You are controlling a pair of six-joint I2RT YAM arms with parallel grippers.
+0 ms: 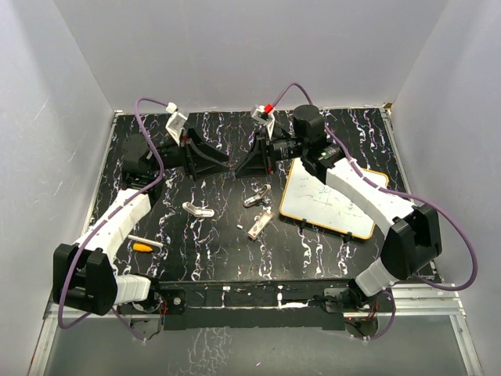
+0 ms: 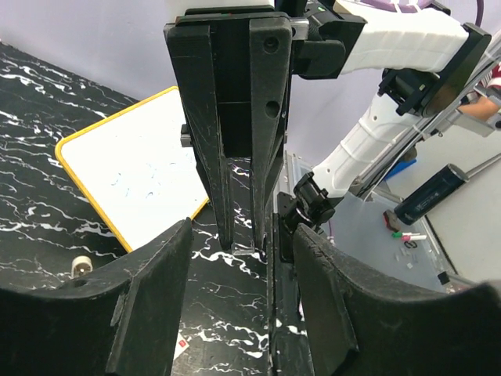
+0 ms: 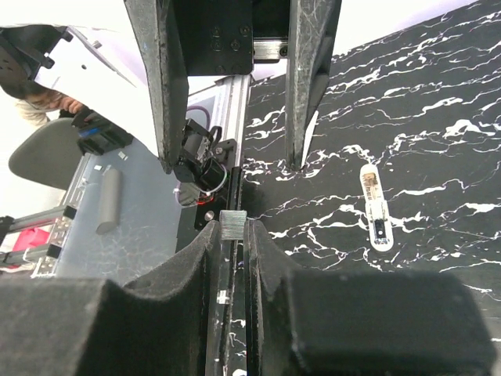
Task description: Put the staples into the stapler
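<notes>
R fingers (image 3: 184,274) pinch staples (image 3: 232,225) | L fingers (image 2: 149,290) spread, facing | stapler (image 3: 374,205), whiteboard (image 1: 329,204) nearby

No word, brand, number or sign can be read anywhere in the three views. The yellow-framed whiteboard (image 1: 333,200) on the black marbled tabletop (image 1: 219,251) bears only faint bluish pen scribbles, too thin and scattered to make out as letters or figures.
</notes>
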